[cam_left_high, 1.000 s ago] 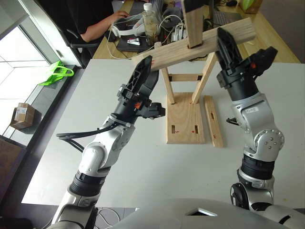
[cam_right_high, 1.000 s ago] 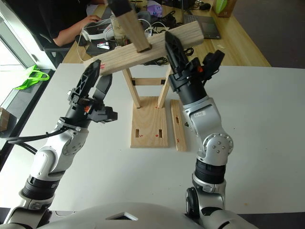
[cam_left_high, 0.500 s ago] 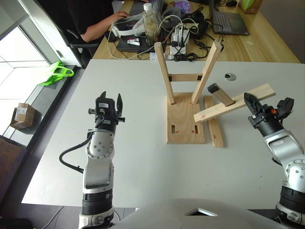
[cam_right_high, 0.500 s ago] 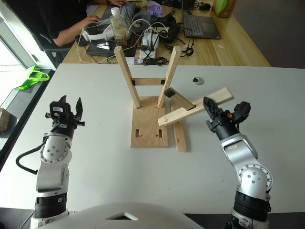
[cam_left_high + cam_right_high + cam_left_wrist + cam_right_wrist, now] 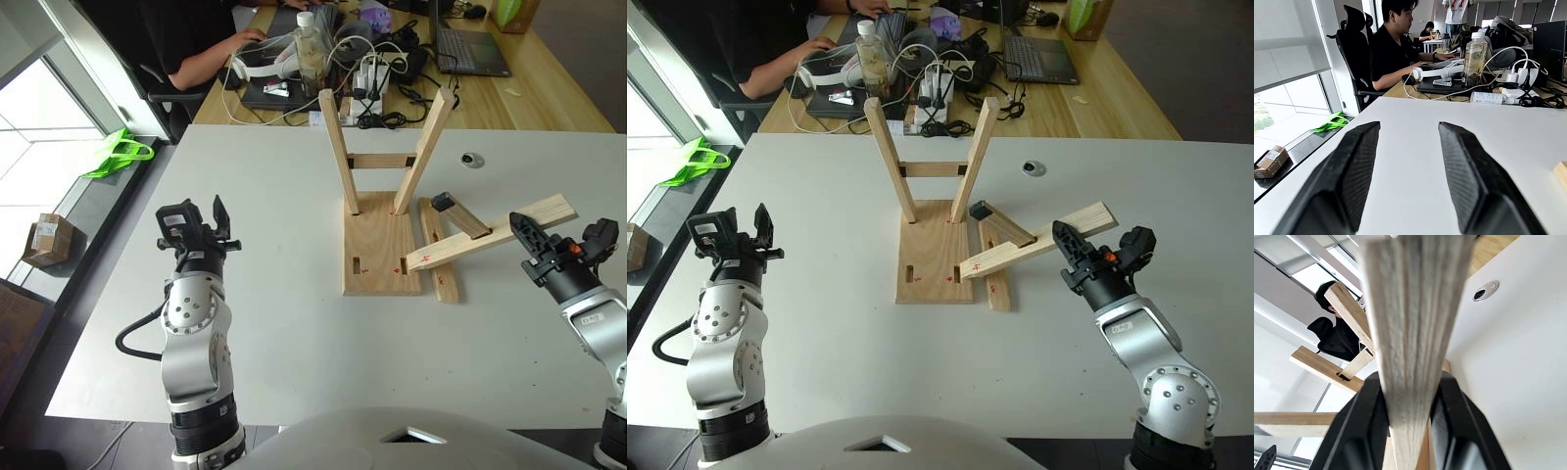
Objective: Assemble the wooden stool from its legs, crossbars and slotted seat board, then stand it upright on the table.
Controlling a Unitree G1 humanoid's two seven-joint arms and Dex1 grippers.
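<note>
Stool parts sit mid-table: the pale rectangular slotted seat board (image 5: 380, 257) lies flat on the white table (image 5: 294, 343), with two slanted wooden legs (image 5: 338, 152) joined by a short crossbar (image 5: 380, 160) standing in its far slots. Another long wooden leg (image 5: 470, 242), pinched at its outer end by the right gripper (image 5: 524, 235), lies low with its tip by the near right slot. It probably needs tilting upright before being pressed in. The left gripper (image 5: 1408, 132) hovers well apart from the parts, fingers spread and empty.

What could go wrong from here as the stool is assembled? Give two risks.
The right gripper clamps the leg near one end only, so the long piece could twist or slip. Its free end lies over the seat board close to the standing leg pair; a swing might topple them, and the open left gripper steadies nothing.
</note>
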